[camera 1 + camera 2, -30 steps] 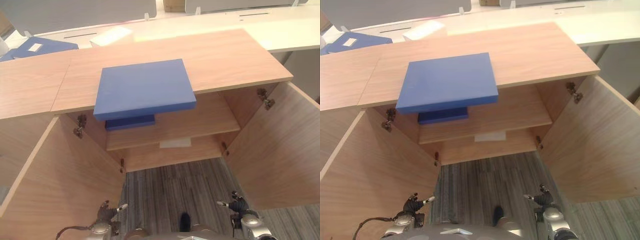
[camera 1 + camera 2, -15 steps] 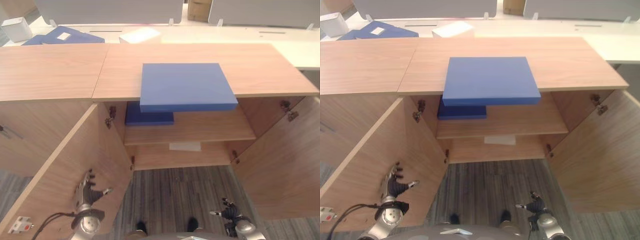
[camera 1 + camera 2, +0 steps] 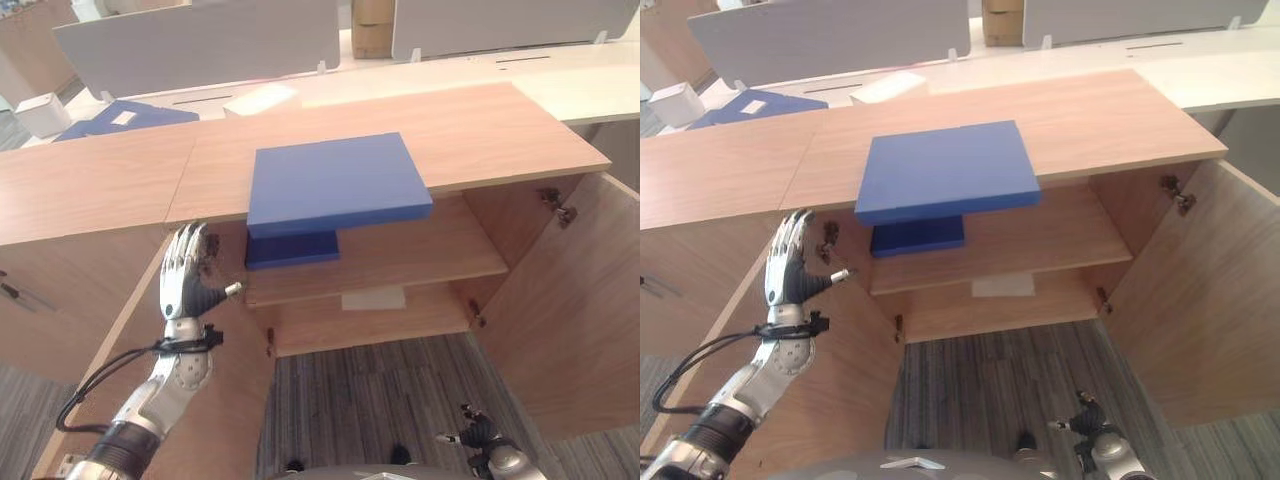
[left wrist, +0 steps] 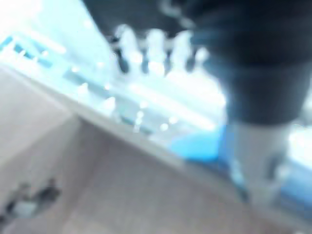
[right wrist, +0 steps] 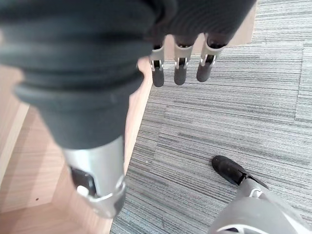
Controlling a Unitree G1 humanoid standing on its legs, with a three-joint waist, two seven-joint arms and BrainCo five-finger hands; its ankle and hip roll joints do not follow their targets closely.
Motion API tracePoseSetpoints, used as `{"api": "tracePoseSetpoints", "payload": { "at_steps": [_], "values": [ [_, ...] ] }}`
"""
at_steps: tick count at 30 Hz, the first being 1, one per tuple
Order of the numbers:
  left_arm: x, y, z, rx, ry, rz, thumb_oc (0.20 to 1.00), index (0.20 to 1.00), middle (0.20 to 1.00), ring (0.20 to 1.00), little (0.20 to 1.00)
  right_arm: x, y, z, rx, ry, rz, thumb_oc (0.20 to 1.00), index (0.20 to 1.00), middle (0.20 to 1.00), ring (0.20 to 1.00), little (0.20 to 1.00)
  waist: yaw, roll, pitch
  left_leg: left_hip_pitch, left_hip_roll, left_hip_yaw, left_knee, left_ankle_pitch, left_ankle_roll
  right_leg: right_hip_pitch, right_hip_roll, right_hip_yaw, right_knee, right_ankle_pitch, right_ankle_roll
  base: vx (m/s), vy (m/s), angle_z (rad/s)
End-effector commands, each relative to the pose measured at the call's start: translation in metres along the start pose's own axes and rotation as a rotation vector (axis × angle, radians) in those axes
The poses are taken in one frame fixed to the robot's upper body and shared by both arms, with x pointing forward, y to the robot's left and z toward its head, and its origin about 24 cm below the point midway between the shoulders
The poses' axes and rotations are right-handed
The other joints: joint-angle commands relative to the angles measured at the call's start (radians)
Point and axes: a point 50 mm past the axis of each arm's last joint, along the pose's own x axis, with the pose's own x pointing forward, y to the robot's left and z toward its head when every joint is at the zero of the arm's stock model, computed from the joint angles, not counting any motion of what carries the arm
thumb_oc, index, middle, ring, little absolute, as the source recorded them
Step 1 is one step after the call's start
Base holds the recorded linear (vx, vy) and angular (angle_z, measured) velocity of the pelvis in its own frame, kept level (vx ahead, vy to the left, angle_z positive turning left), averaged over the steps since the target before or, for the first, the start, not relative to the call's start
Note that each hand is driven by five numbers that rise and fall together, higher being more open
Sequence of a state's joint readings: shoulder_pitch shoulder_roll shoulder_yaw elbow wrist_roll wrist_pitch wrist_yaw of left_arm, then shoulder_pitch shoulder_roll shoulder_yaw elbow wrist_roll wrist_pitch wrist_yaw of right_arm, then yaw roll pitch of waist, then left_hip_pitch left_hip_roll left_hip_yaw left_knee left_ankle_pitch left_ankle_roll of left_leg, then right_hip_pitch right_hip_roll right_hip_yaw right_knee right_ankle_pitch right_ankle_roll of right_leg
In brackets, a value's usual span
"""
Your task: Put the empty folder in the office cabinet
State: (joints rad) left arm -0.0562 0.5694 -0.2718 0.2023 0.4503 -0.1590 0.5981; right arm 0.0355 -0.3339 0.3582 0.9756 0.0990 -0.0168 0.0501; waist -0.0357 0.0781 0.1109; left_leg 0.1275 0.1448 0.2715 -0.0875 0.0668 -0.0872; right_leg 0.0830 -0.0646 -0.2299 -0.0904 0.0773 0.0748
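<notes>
A flat blue folder (image 3: 338,186) lies on the wooden cabinet's top (image 3: 500,130), its front edge overhanging the open compartment. A second blue folder (image 3: 292,248) lies on the upper shelf (image 3: 420,250) below it, at the left. My left hand (image 3: 188,285) is raised in front of the open left door, fingers straight and open, holding nothing, a short way left of the shelf folder. Its wrist view shows the fingers (image 4: 156,48) blurred, with blue (image 4: 204,146) past them. My right hand (image 3: 478,435) hangs low over the carpet, fingers (image 5: 180,66) relaxed and empty.
Both cabinet doors stand open: the left door (image 3: 140,390) beside my left arm, the right door (image 3: 560,320) swung out. A white sheet (image 3: 373,298) lies on the lower shelf. On the desk behind are more blue folders (image 3: 120,115) and white boxes (image 3: 260,98).
My left hand has risen from low by the left door to the height of the upper shelf. The camera has shifted; both folders stay put.
</notes>
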Motion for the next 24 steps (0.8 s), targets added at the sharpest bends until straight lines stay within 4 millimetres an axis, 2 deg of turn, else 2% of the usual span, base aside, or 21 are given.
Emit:
{"api": "tracePoseSetpoints", "payload": {
  "at_steps": [1, 6, 13, 24],
  "values": [
    [0.020, 0.031, -0.008, 0.192, -0.073, 0.118, 1.000, 1.000, 1.000, 1.000, 1.000, 0.006, 0.000, 0.033, -0.007, -0.098, -0.015, 1.000, 1.000, 1.000, 1.000, 1.000, 0.004, -0.064, 0.028, 0.028, 0.000, -0.025, 0.000, -0.032, 0.013, 0.004, -0.037, 0.062, 0.003, 0.010, 0.038, 0.00, 0.000, 0.00],
    [0.024, 0.039, -0.005, 0.286, -0.129, 0.149, 1.000, 1.000, 1.000, 1.000, 1.000, 0.007, 0.001, 0.032, 0.006, -0.094, -0.013, 1.000, 1.000, 1.000, 1.000, 1.000, 0.000, -0.062, 0.023, 0.033, 0.001, -0.023, 0.000, -0.037, 0.014, 0.006, -0.033, 0.075, 0.003, 0.006, 0.039, 0.00, 0.000, 0.00],
    [0.029, 0.038, -0.003, 0.310, -0.149, 0.150, 1.000, 1.000, 1.000, 1.000, 1.000, 0.007, 0.003, 0.032, 0.003, -0.097, -0.010, 1.000, 1.000, 1.000, 1.000, 1.000, -0.011, -0.060, 0.019, 0.035, -0.002, -0.018, 0.000, -0.043, 0.016, 0.004, -0.030, 0.088, 0.003, 0.006, 0.041, 0.00, -0.003, -0.03],
    [0.042, 0.020, 0.013, 0.299, -0.213, 0.170, 1.000, 1.000, 1.000, 1.000, 1.000, 0.006, 0.004, 0.031, -0.005, -0.097, 0.001, 1.000, 1.000, 1.000, 1.000, 1.000, -0.055, -0.060, 0.014, 0.049, -0.002, 0.009, 0.000, -0.052, 0.019, 0.000, -0.019, 0.127, 0.003, 0.005, 0.041, 0.01, -0.008, -0.10]
  ]
}}
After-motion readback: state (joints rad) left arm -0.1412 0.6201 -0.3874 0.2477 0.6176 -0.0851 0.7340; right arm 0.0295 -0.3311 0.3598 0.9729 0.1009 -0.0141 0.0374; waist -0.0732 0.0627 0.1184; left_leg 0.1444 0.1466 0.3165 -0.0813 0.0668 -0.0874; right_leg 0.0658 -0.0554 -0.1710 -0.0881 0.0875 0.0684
